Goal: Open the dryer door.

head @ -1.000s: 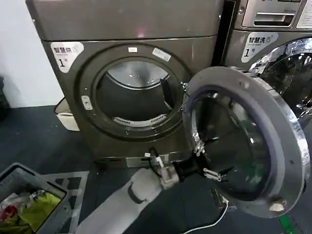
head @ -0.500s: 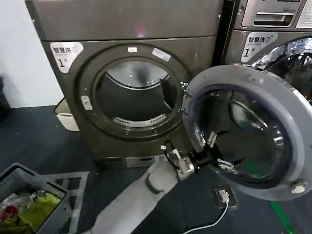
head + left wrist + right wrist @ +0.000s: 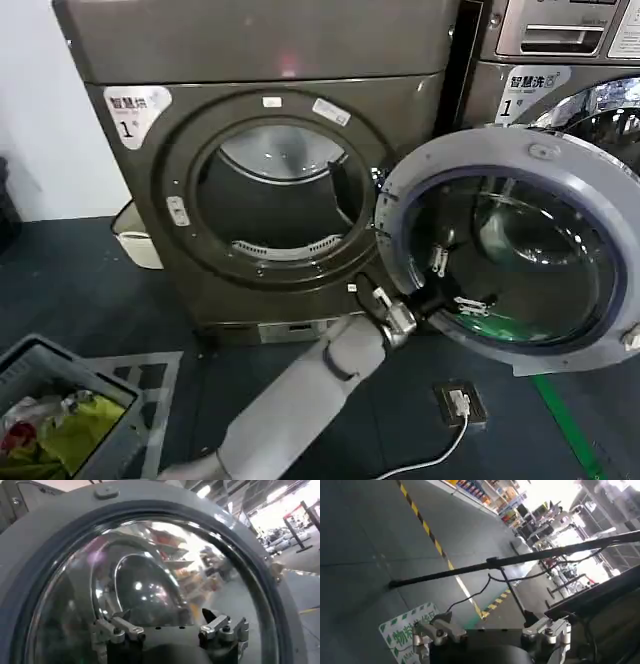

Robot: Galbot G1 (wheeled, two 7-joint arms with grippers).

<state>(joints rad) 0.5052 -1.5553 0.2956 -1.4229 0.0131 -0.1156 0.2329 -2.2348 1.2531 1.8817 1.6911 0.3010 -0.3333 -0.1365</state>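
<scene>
Door (image 3: 520,165) of the bronze-grey dryer (image 3: 250,60) swung wide to the machine's right side, pale grey inner rim and dark glass bowl facing the head camera; drum opening (image 3: 275,205) fully exposed. Head view shows the left arm (image 3: 300,400) reaching up from the bottom edge, its gripper (image 3: 452,285) against the lower part of the glass bowl near the hinge side. Left wrist view adds close detail: the left gripper (image 3: 172,630) has its fingers (image 3: 122,629) spread apart, nothing between them, tips at or just off the curved glass; contact cannot be confirmed. The grey rim (image 3: 30,555) and a small round stud (image 3: 106,491) on it ring the glass there. Right wrist view shows the right gripper (image 3: 490,630), fingers spread and empty, aimed away from the machines at grey floor (image 3: 365,555) with a yellow-and-black striped line (image 3: 427,530) and a black pole with cables (image 3: 510,560). Around the dryer, head view: second machine (image 3: 560,70) with a silver drawer panel behind the open door, which covers part of its front; laundry basket (image 3: 55,400) with coloured clothes at the bottom-left corner; floor socket with a white cable (image 3: 458,405) below the door; pale bin (image 3: 135,240) at the dryer's left foot.
</scene>
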